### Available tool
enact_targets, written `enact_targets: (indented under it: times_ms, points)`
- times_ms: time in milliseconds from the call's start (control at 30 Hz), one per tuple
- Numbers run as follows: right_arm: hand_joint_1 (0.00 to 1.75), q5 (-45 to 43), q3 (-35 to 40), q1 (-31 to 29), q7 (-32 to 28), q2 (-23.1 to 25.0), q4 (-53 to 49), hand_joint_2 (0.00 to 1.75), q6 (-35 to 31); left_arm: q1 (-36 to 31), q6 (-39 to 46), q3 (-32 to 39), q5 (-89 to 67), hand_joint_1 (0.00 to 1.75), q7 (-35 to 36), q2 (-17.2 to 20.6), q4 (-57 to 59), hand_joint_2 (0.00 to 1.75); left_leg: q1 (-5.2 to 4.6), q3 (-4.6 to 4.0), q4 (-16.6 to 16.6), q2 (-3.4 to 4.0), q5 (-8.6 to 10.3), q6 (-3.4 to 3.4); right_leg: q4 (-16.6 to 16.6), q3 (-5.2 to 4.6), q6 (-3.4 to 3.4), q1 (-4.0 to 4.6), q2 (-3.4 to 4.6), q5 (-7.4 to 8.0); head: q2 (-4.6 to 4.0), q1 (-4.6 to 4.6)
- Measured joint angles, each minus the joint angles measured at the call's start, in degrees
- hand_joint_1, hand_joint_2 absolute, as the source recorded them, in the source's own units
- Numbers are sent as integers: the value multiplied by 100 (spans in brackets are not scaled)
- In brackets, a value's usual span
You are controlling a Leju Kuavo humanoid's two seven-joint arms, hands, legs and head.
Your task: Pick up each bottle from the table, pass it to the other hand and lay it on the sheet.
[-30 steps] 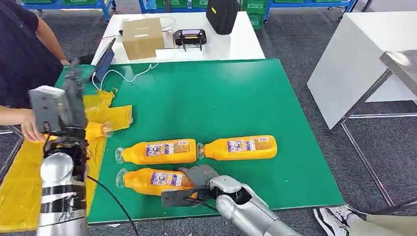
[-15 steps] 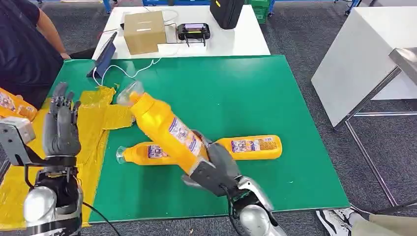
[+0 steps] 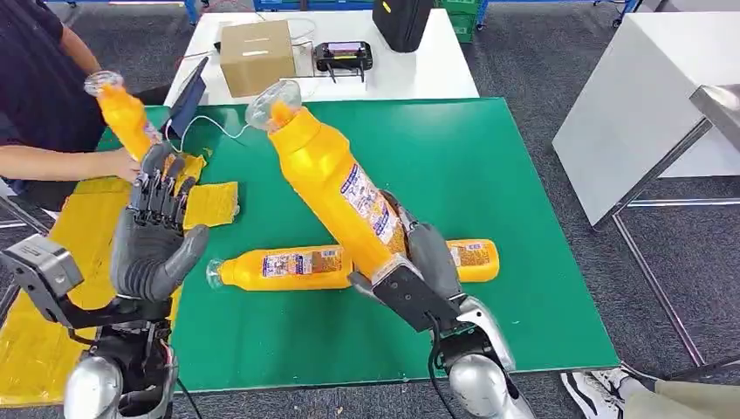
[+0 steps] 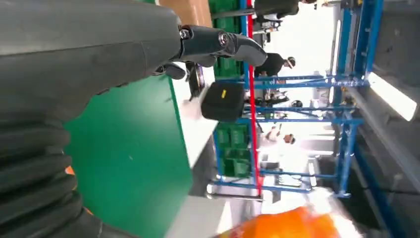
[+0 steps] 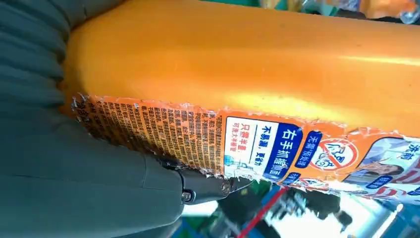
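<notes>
My right hand grips an orange bottle by its base and holds it tilted high above the green table, clear cap toward the far left. The right wrist view shows that bottle's label pressed against the hand. My left hand is raised at the left with its fingers spread and nothing in it; its fingers show in the left wrist view. Two more orange bottles lie on the table: one in the middle, one partly behind my right hand. The yellow sheet covers the table's left edge.
A person at the far left holds another orange bottle upright above the sheet. Behind the green table stands a white table with a cardboard box, a controller and a black bag. A white cabinet stands to the right.
My right hand has lifted the bottle off the table, higher and more upright. My left hand has come in toward the middle. The person now holds a bottle upright.
</notes>
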Motion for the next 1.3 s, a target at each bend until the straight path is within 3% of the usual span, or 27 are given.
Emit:
enact_targets:
  times_ms: [300,533,767,1100,1133,1167,1300]
  points:
    - [175,881,204,-382,19,2,444,175,-343,-3,158,-498,632,0,-101,4,13,175,-3,-7,1,-7,0,0,0,-3,2,-4,-6,1,0,0]
    - [175,1895,833,-777,6,15,984,175,-1004,-141,429,-901,1093,0,-149,15,173,175,-2,-7,0,-7,1,1,0,-6,2,-2,-6,2,0,-2]
    - [175,2142,1381,-1208,0,168,1514,175,-1339,-392,711,-1267,1394,0,-118,30,424,175,-2,-8,1,-4,2,1,1,-8,3,-3,-6,3,0,-2]
    - [175,1658,1897,-1620,37,304,1908,175,-1541,-670,1139,-1622,1477,0,125,125,509,175,-2,-17,1,-16,4,4,1,-14,3,-3,-19,3,0,-2]
    - [175,1634,1913,-1631,50,302,1919,175,-1547,-674,1170,-1639,1460,93,122,142,498,175,-2,-17,1,-15,4,4,1,-14,3,-3,-19,3,0,0]
    - [175,1584,1943,-1642,76,302,1945,175,-1598,-684,1205,-1674,1440,175,100,175,490,175,-2,-17,1,-16,4,4,1,-13,3,-3,-19,3,0,0]
    - [175,1516,2098,-1667,166,302,2076,175,-1788,-685,1255,-1698,1418,175,48,262,455,175,-2,-18,1,-16,4,4,1,-15,3,-3,-19,3,0,-2]
